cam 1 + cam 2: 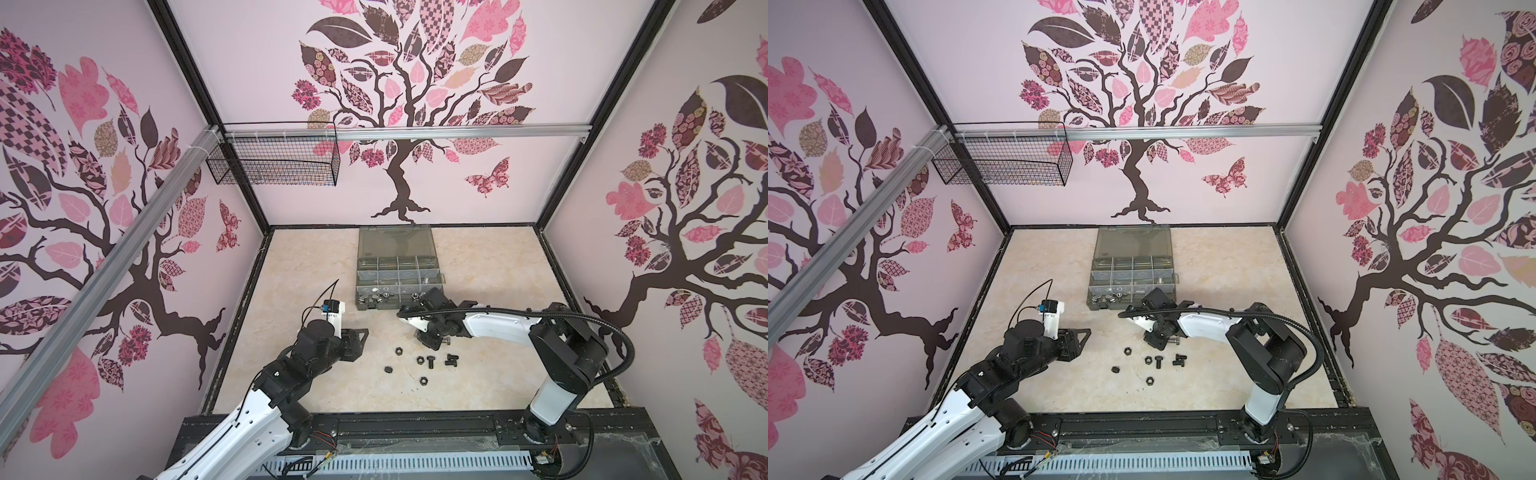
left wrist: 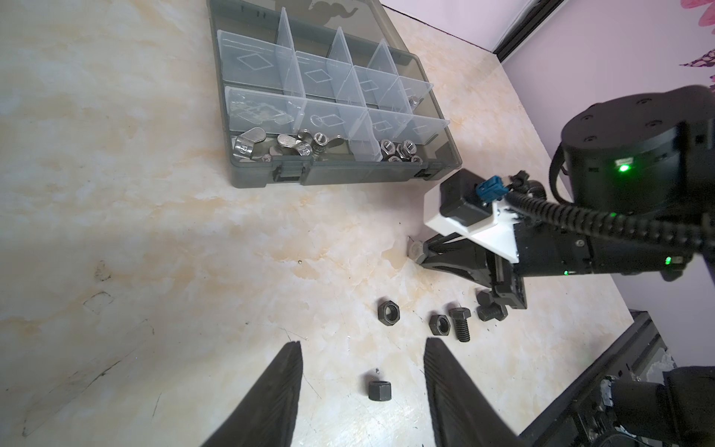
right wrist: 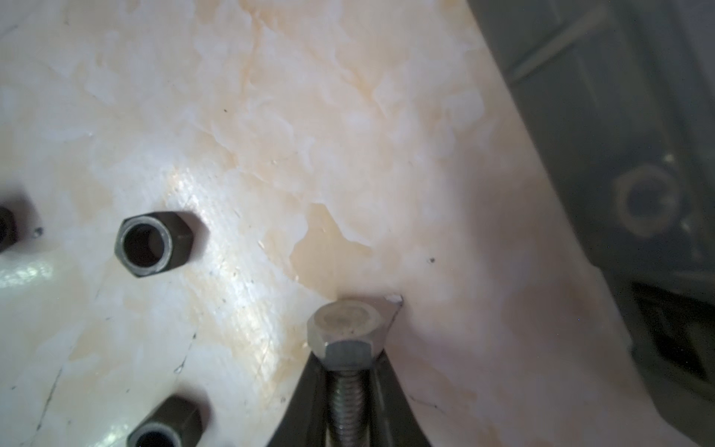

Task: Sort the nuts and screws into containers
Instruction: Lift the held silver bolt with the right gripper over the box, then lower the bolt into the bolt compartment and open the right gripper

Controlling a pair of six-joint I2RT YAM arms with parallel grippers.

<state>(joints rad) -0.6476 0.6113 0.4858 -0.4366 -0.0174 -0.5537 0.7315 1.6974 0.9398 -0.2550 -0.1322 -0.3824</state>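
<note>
Silver and hex-headed, one screw is sitting clamped by its threaded shaft between the fingers of the right gripper. We are seeing that gripper pointed down at the marbled tabletop, just in front of the smoky-grey organiser case. Whether the screw's head is touching the surface we are not able to tell. The left gripper is being held up on the left with its jaws spread and nothing between them, a black nut lying on the table just ahead of its fingertips. We are counting three more black nuts and a few black screws lying loose between the two arms. Inside the case, silver wing nuts are lying in the near-left compartment, and silver hex nuts are lying farther right in the same row.
</note>
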